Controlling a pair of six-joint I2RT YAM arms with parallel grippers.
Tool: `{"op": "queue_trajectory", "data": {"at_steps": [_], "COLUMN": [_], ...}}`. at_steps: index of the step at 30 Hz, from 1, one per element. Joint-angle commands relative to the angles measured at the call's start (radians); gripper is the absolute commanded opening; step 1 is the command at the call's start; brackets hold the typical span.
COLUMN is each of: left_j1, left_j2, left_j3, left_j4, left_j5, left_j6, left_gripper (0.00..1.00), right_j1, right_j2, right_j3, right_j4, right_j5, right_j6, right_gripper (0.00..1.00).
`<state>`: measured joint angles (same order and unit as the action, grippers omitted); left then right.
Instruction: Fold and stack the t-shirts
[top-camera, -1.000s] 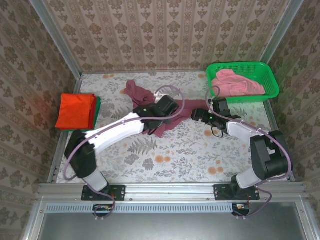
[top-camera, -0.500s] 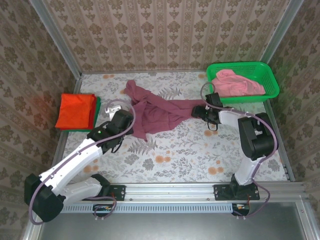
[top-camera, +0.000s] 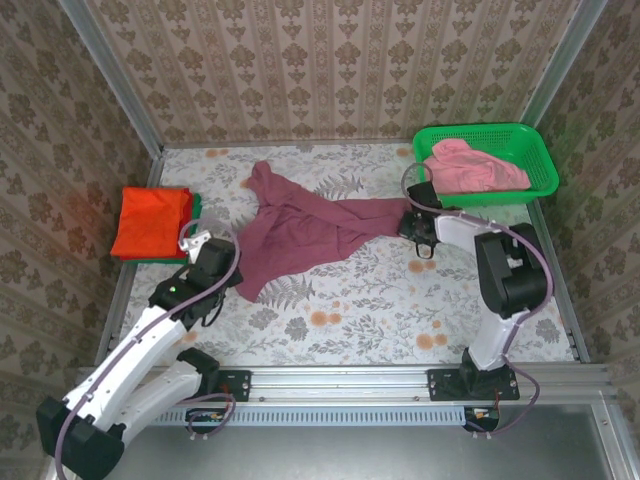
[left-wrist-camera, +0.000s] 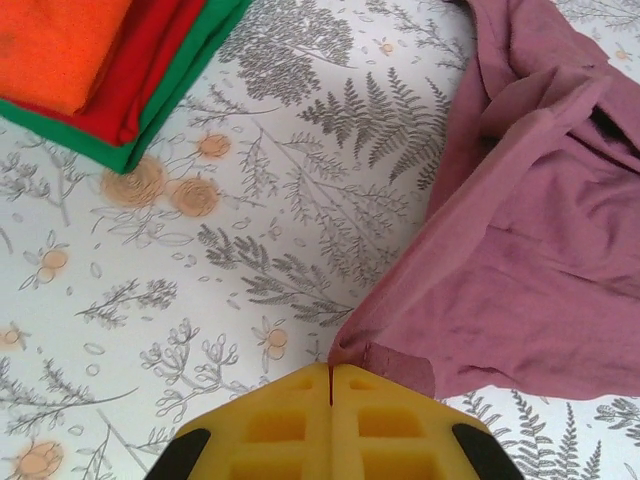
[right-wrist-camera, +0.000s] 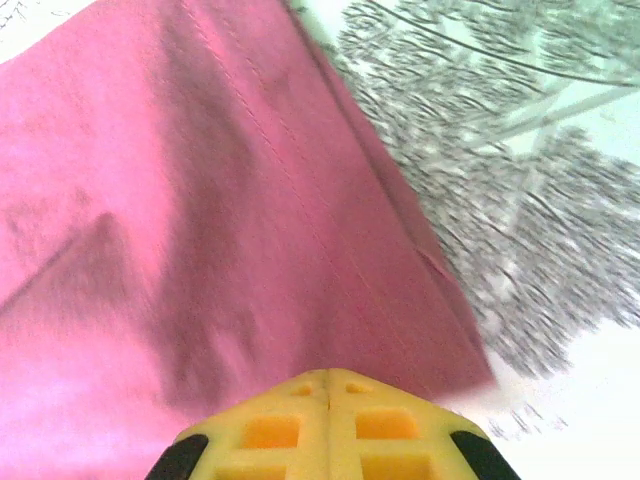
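A maroon t-shirt (top-camera: 300, 230) lies stretched across the middle of the table between my two grippers. My left gripper (top-camera: 236, 283) is shut on its near-left corner; the left wrist view shows that corner of the maroon t-shirt (left-wrist-camera: 520, 250) pinched at the yellow fingertips of the left gripper (left-wrist-camera: 331, 366). My right gripper (top-camera: 407, 222) is shut on the shirt's right end, where the maroon t-shirt (right-wrist-camera: 200, 200) runs in under the closed tips of the right gripper (right-wrist-camera: 328, 372). An orange t-shirt (top-camera: 150, 220) tops a folded stack (left-wrist-camera: 100, 60) at the left edge. A pink t-shirt (top-camera: 470, 165) lies crumpled in the basket.
The green mesh basket (top-camera: 540, 165) stands at the back right, just behind my right gripper. Red and green layers show under the orange shirt in the stack. Patterned walls and a metal frame (top-camera: 330, 375) enclose the table.
My left arm has drawn back toward the near left, dragging the maroon shirt's corner and spreading the cloth. The right gripper moved onto the shirt's right end and shut on it.
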<state>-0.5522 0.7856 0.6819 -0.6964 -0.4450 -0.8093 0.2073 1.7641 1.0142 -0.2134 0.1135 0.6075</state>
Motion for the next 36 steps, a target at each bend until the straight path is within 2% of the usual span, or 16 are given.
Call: {"op": "queue_trajectory", "data": {"at_steps": [1, 7, 11, 12, 15, 17, 19, 23, 28, 36], "left_j1": [0.017, 0.041, 0.056, 0.061, 0.082, 0.09, 0.124, 0.169, 0.21, 0.233], "left_j2": [-0.065, -0.157, -0.216, -0.225, -0.241, -0.247, -0.253, -0.262, -0.265, -0.272], "left_j3": [-0.024, -0.032, -0.059, -0.072, -0.131, -0.176, -0.213, -0.273, -0.297, -0.295], "left_j4": [-0.07, -0.159, -0.236, -0.247, -0.245, -0.236, -0.226, -0.184, -0.164, -0.152], "left_j5": [0.003, -0.001, -0.032, -0.031, -0.002, 0.004, 0.006, 0.035, 0.067, 0.079], "left_j6": [-0.018, -0.034, -0.053, -0.061, -0.101, -0.143, -0.166, -0.166, -0.153, -0.144], "left_gripper": [0.0, 0.0, 0.0, 0.0, 0.0, 0.0, 0.0, 0.0, 0.0, 0.0], "right_j1": [0.003, 0.005, 0.013, 0.02, 0.047, 0.066, 0.074, 0.101, 0.116, 0.116], "right_j2": [-0.186, -0.487, -0.571, -0.567, -0.485, -0.412, -0.321, -0.144, 0.051, 0.194], "right_j3": [-0.08, -0.186, -0.181, -0.173, -0.107, -0.07, -0.046, 0.048, 0.179, 0.263], "right_j4": [0.053, 0.046, 0.027, 0.033, -0.027, -0.067, -0.072, -0.114, -0.188, -0.268], "right_j5": [0.081, 0.107, 0.08, 0.066, 0.068, 0.105, 0.113, 0.148, 0.174, 0.046], "right_j6": [0.011, -0.009, -0.089, -0.127, -0.198, -0.204, -0.2, -0.188, -0.167, -0.118], "right_gripper": [0.0, 0.0, 0.0, 0.08, 0.55, 0.74, 0.83, 0.83, 0.75, 0.59]}}
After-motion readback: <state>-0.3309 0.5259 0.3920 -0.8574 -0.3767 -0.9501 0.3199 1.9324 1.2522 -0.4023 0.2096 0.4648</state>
